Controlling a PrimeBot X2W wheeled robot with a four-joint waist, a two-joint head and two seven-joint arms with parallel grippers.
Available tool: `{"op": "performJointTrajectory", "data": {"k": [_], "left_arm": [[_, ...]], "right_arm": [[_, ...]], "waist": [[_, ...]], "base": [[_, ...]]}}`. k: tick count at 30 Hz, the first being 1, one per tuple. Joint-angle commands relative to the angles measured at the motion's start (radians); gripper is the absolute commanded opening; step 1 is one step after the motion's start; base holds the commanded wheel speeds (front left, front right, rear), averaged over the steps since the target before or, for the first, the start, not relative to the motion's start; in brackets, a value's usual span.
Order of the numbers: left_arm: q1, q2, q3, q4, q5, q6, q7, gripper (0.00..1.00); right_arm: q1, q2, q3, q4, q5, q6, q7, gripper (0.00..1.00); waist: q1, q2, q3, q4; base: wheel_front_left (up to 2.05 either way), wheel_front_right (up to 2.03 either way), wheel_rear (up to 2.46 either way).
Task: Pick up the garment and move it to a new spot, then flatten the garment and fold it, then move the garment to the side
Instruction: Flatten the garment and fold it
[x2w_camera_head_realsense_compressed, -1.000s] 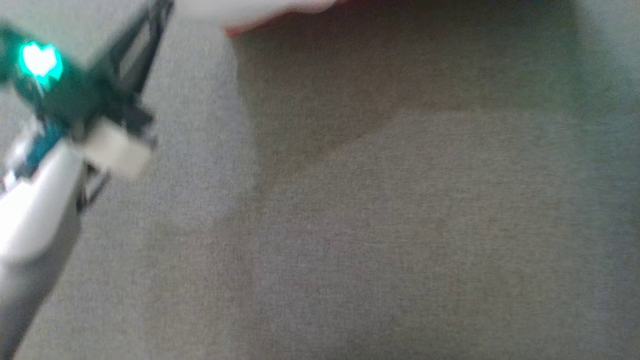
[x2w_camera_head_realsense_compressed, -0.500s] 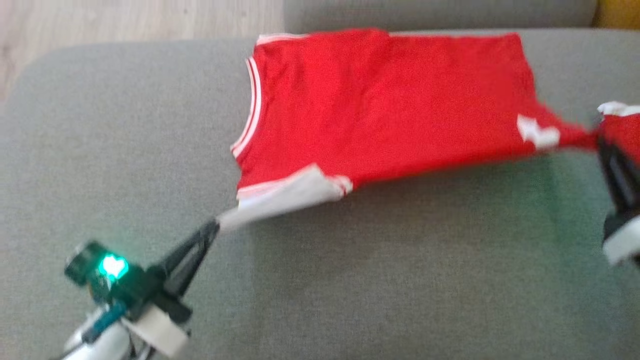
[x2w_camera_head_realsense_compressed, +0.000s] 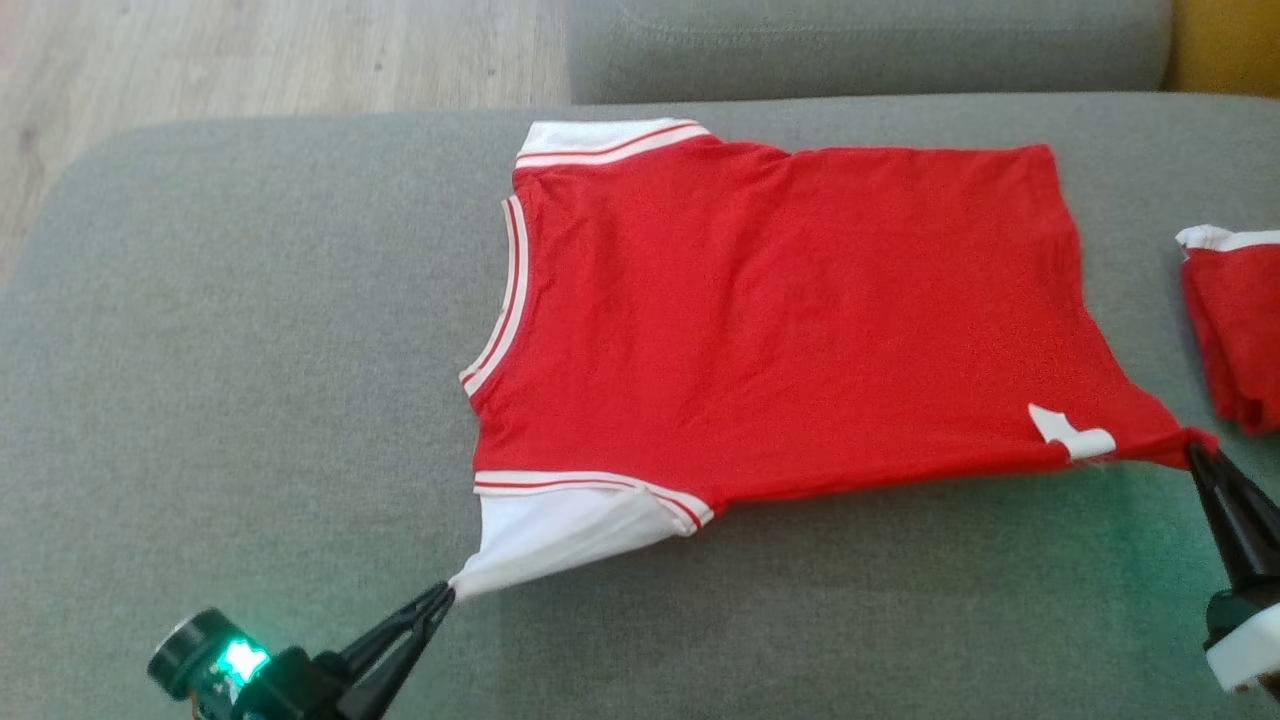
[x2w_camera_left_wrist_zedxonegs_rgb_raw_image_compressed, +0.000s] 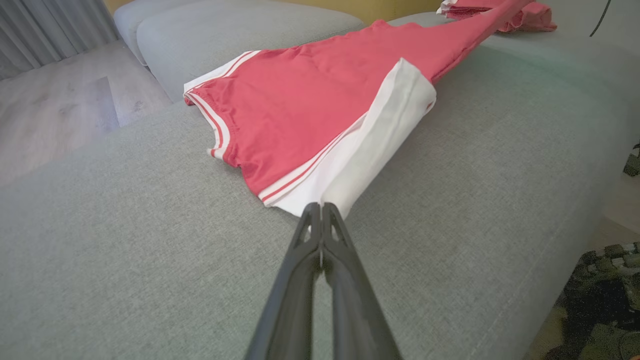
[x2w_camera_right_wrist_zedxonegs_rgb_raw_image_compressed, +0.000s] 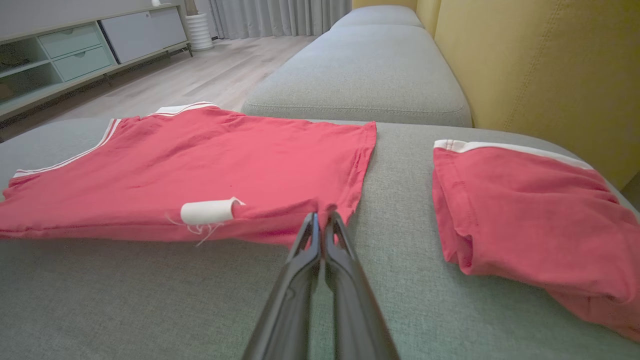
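Red fabric with white striped trim: the garment (x2w_camera_head_realsense_compressed: 780, 320) lies spread over the middle of the grey sofa cushion (x2w_camera_head_realsense_compressed: 250, 350). We see the left hand (x2w_camera_head_realsense_compressed: 445, 592) clamped on its white sleeve tip and the right hand (x2w_camera_head_realsense_compressed: 1195, 455) clamped on its hem corner. We cannot read its white label (x2w_camera_head_realsense_compressed: 1070, 437). Bare cushion runs along the near edge and left end; folded red clothing (x2w_camera_head_realsense_compressed: 1235, 320) occupies the right end.

The garment (x2w_camera_head_realsense_compressed: 780, 320), a red shirt with white sleeves edged in red-and-white stripes, lies spread on the grey cushion (x2w_camera_head_realsense_compressed: 250, 350), neckline toward my left, hem toward my right; a small white label (x2w_camera_head_realsense_compressed: 1070, 435) sits near the hem. Its near edge is drawn taut and slightly raised; the near sleeve (x2w_camera_head_realsense_compressed: 560, 525) is pinched in my left gripper (x2w_camera_head_realsense_compressed: 445, 593), the near hem corner in my right gripper (x2w_camera_head_realsense_compressed: 1195, 455).
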Motion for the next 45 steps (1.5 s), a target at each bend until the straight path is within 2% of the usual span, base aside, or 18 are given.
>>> {"op": "performJointTrajectory", "data": {"k": [1, 8, 14, 22, 31, 37, 38, 39, 40, 45], "left_arm": [[-0.057, 0.044, 0.046, -0.027, 0.004, 0.003, -0.002, 0.0], [-0.247, 0.007, 0.059, 0.002, 0.082, -0.009, 0.017, 0.0], [-0.481, -0.075, 0.073, 0.141, 0.147, -0.032, -0.017, 0.0], [-0.71, -0.127, 0.066, 0.307, 0.218, -0.059, -0.049, 0.0], [-0.818, -0.163, 0.028, 0.461, 0.239, -0.083, -0.061, 0.0], [-0.854, -0.187, 0.026, 0.55, 0.238, -0.083, -0.072, 0.0], [-0.856, -0.192, 0.031, 0.561, 0.234, -0.081, -0.073, 0.0], [-0.858, -0.197, 0.036, 0.573, 0.23, -0.079, -0.074, 0.3], [-0.858, -0.203, 0.043, 0.585, 0.221, -0.075, -0.074, 1.0], [-0.803, -0.242, 0.104, 0.613, 0.148, -0.032, -0.075, 1.0]], "right_arm": [[-0.012, -0.039, -0.013, -0.03, -0.009, 0.006, -0.008, 0.0], [-0.072, -0.029, -0.019, -0.055, -0.013, 0.006, 0.034, 0.0], [-0.175, -0.022, -0.006, -0.034, -0.021, 0.006, 0.068, 0.0], [-0.277, 0.0, 0.013, 0.02, -0.023, 0.006, 0.093, 0.0], [-0.382, 0.029, 0.055, 0.087, -0.02, 0.006, 0.076, 0.0], [-0.462, 0.043, 0.106, 0.152, -0.005, 0.006, 0.054, 0.0], [-0.474, 0.045, 0.114, 0.164, -0.002, 0.006, 0.05, 0.27], [-0.485, 0.048, 0.116, 0.18, 0.003, 0.006, 0.046, 0.93], [-0.495, 0.053, 0.113, 0.198, 0.008, 0.006, 0.041, 1.0], [-0.516, 0.073, 0.133, 0.249, 0.011, 0.006, 0.015, 1.0]], "waist": [[0.0, -0.0001, 0.016, 0.003], [0.0, -0.0001, 0.104, 0.012], [0.0, -0.0001, 0.171, -0.003], [0.0, -0.0001, 0.217, -0.026], [0.0, -0.0001, 0.25, -0.046], [0.0, -0.0001, 0.263, -0.05], [0.0, -0.0001, 0.264, -0.05], [0.0, -0.0001, 0.264, -0.049], [0.0, -0.0001, 0.263, -0.049], [0.0, -0.0001, 0.234, -0.049]], "base": [[0.0, 0.0, 0.0], [0.0, 0.0, 0.0], [0.0, 0.0, 0.0], [0.0, 0.0, 0.0], [0.0, 0.0, 0.0], [0.0, 0.0, 0.0], [0.0, 0.0, 0.0], [0.0, 0.0, 0.0], [0.0, 0.0, 0.0], [0.0, 0.0, 0.0]]}}
